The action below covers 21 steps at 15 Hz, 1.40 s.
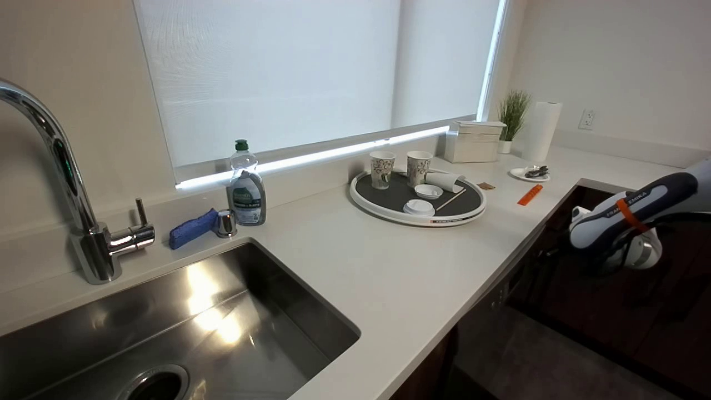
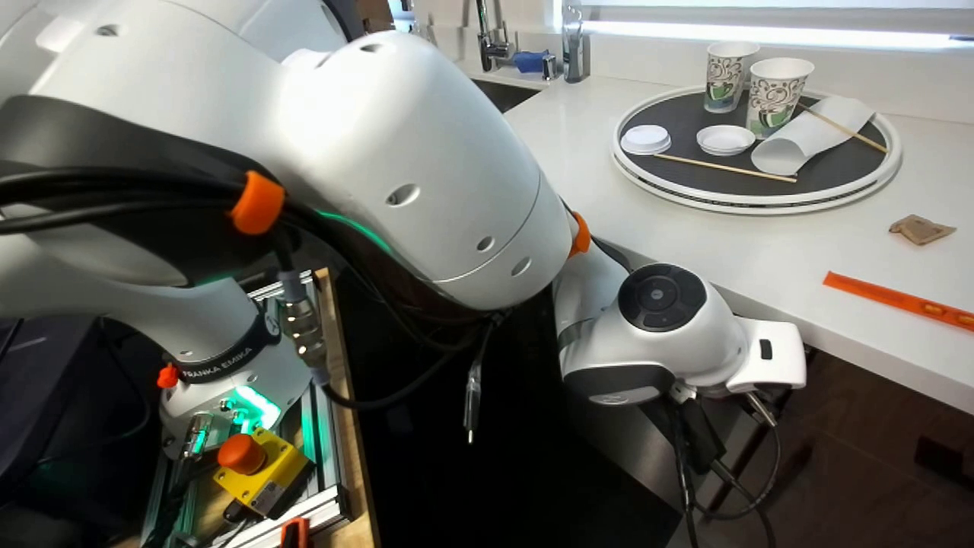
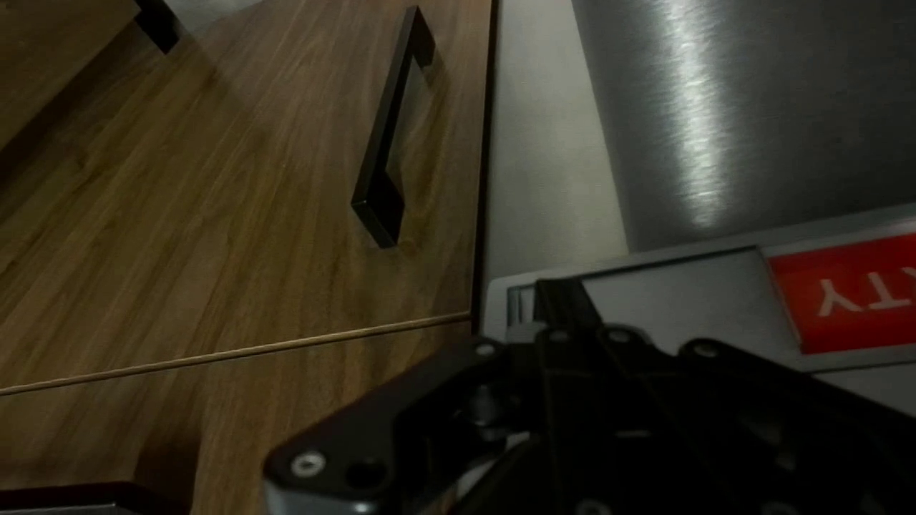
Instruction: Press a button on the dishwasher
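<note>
Brushed steel fronts the dishwasher (image 3: 758, 121), which fills the right of the wrist view, beside a brown wood cabinet (image 3: 236, 214) with a black handle (image 3: 383, 150). Across the steel runs a grey panel strip (image 3: 687, 293), and on it sits a red label (image 3: 851, 290) with white letters, cut off by the frame. The gripper (image 3: 563, 290) comes in from the bottom, closed, its fingers meeting in a narrow dark tip at the strip's left end, near the wood; whether the tip touches the strip, I cannot tell.

In an exterior view the white robot arm (image 2: 426, 152) reaches to the edge of the white counter (image 2: 624, 205), and the steel front shows beneath that counter, partly hidden by the wrist. On top lies a round tray (image 2: 681, 180) holding 2 paper cups (image 2: 776, 106), 2 white lids (image 2: 647, 140), 2 thin sticks (image 2: 723, 167) and a curled white sheet (image 2: 814, 137). Near the tray lie a brown packet (image 2: 921, 228) and an orange strip (image 2: 898, 298). Farther along stand a chrome tap (image 1: 100, 250) by the steel sink (image 1: 311, 294), a soap bottle (image 1: 247, 194) and a blue sponge (image 1: 191, 229).
</note>
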Tool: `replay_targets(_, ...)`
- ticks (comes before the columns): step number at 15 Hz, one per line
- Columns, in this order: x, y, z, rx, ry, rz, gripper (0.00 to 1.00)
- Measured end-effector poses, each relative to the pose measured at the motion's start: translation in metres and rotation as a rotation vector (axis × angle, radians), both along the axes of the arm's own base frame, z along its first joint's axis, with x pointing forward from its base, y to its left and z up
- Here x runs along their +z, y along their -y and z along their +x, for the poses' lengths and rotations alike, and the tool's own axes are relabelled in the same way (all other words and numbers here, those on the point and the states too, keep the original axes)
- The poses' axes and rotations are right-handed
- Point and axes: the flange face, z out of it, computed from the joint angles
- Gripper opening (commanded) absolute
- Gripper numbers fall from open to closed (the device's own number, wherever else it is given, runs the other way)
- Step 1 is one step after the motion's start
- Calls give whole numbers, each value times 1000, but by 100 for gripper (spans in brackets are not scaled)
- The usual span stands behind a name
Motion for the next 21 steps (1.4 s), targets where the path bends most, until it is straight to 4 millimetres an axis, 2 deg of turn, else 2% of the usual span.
replay_targets(4,4,9,3,-22,12,-7,0)
replay_targets(11,1,14,1,-45,11,-1,0)
replay_targets(16,3,24,-15,-73,-20,-13,0)
replay_targets(17,5,25,-19,-76,-30,-16,26)
replay_targets(18,6,26,-24,-76,-41,-18,27)
replay_targets(21,12,21,-34,-70,-74,-14,47)
